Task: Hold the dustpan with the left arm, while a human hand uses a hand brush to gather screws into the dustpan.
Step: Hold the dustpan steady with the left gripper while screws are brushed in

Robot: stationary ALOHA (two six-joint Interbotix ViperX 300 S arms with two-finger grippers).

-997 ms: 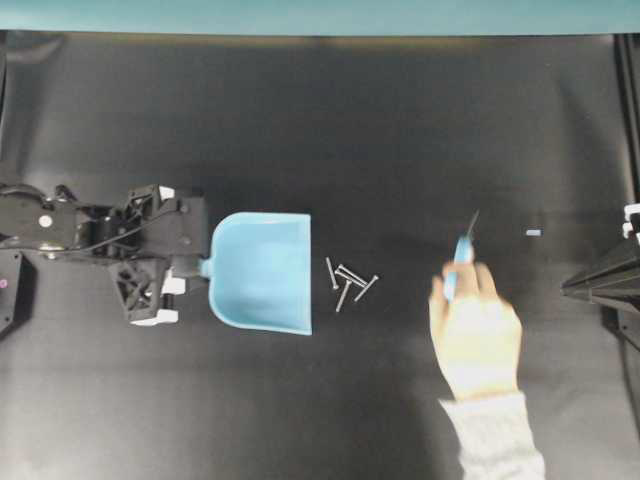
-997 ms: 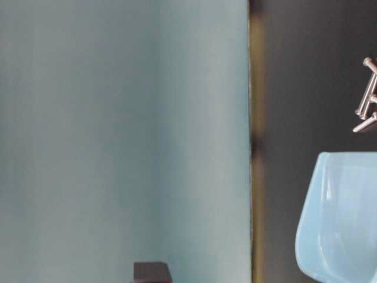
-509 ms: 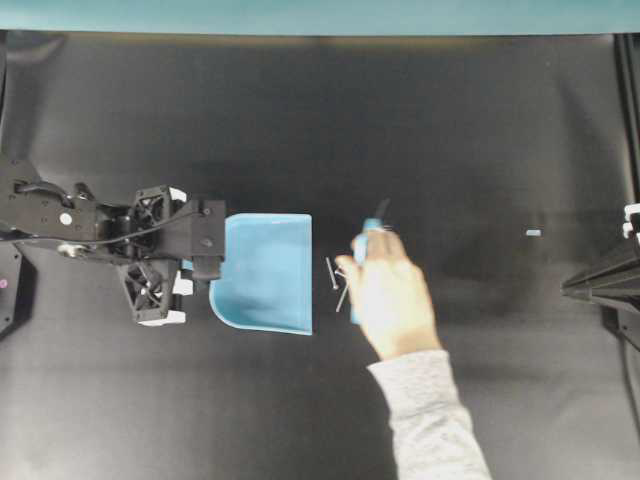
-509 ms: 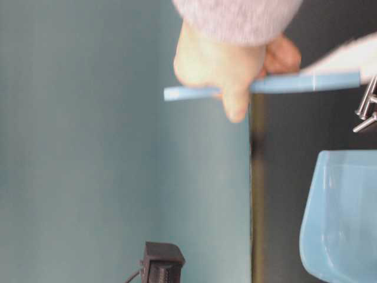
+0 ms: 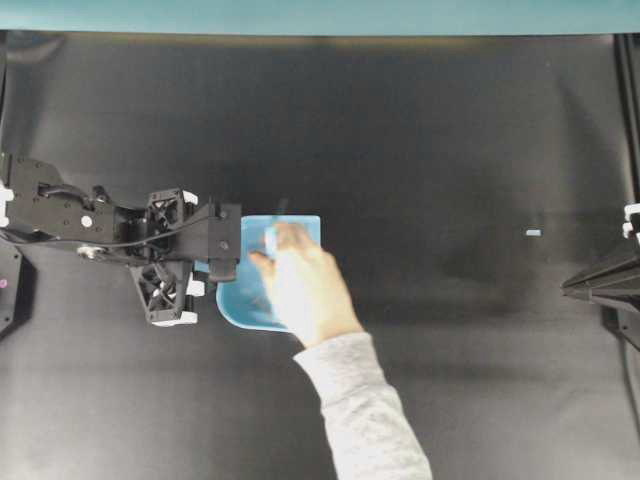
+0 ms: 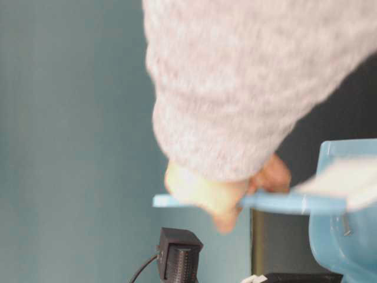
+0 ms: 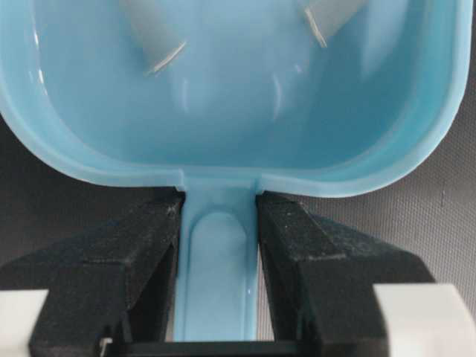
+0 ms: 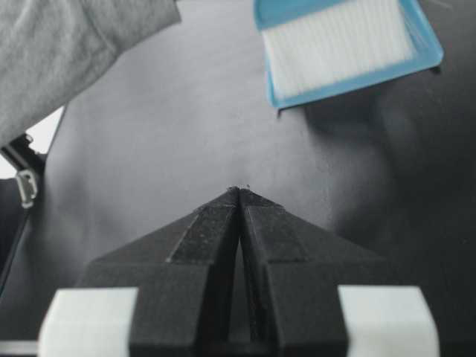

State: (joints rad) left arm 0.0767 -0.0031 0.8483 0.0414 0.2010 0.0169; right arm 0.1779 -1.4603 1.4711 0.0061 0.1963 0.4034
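The light blue dustpan (image 5: 233,298) lies on the black table, its mouth facing right. My left gripper (image 5: 213,270) is shut on its short handle; the left wrist view shows the black jaws of the gripper (image 7: 219,223) pressed against both sides of the handle below the pan's rim (image 7: 74,160). The human hand (image 5: 300,285) reaches over the pan with the hand brush (image 6: 277,202). Its white bristles (image 8: 338,41) sit in the pan's mouth. Two screws show inside the pan; the others are hidden under the hand. My right gripper (image 8: 239,192) is shut and empty at the far right (image 5: 572,288).
A pale grey sleeve (image 5: 365,410) crosses the lower middle of the table. A tiny pale blue fleck (image 5: 533,233) lies at the right. A teal wall strip (image 5: 320,15) borders the far edge. Bare black table surrounds the pan.
The hand swept the brush leftward from the right side into the pan's mouth. The screws that lay beside the pan are gone from the table. The left arm and pan shifted slightly right.
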